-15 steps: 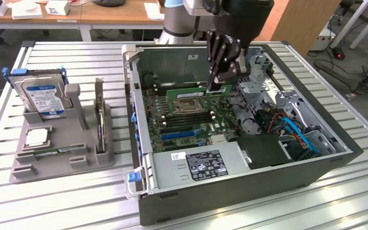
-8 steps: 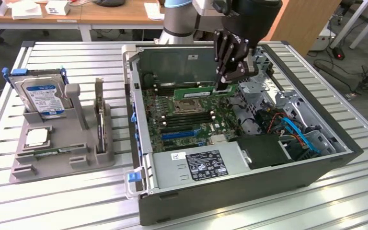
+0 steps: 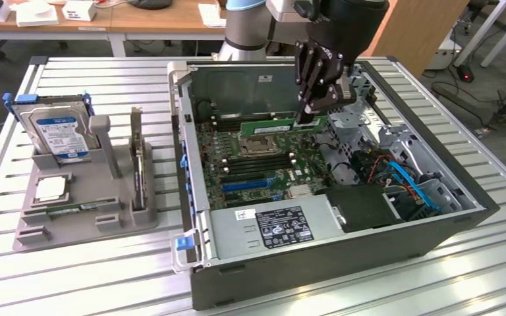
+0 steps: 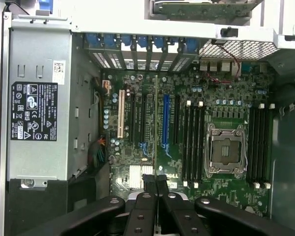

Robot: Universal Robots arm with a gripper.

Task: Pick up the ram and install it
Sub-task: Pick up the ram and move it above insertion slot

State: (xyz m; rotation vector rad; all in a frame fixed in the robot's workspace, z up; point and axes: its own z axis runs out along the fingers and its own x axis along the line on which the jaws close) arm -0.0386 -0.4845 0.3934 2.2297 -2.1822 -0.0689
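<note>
My gripper (image 3: 310,117) is shut on the ram (image 3: 275,124), a long thin green stick held level on its edge, just above the motherboard (image 3: 262,168) inside the open computer case (image 3: 323,263). It hangs near the back of the board, beyond the processor socket (image 3: 258,147). In the wrist view the ram (image 4: 156,128) appears edge-on as a thin line running out from the gripper (image 4: 156,181), across the board beside the blue slot (image 4: 165,120). The black memory slots (image 4: 192,142) flank the socket (image 4: 225,152).
The power supply (image 3: 275,227) fills the case's near side, and blue cables (image 3: 411,184) lie at the exterior view's right. On the exterior view's left, a grey holder (image 3: 86,214) carries a hard drive (image 3: 60,135), an upright expansion card (image 3: 137,155) and a square silver chip (image 3: 51,189).
</note>
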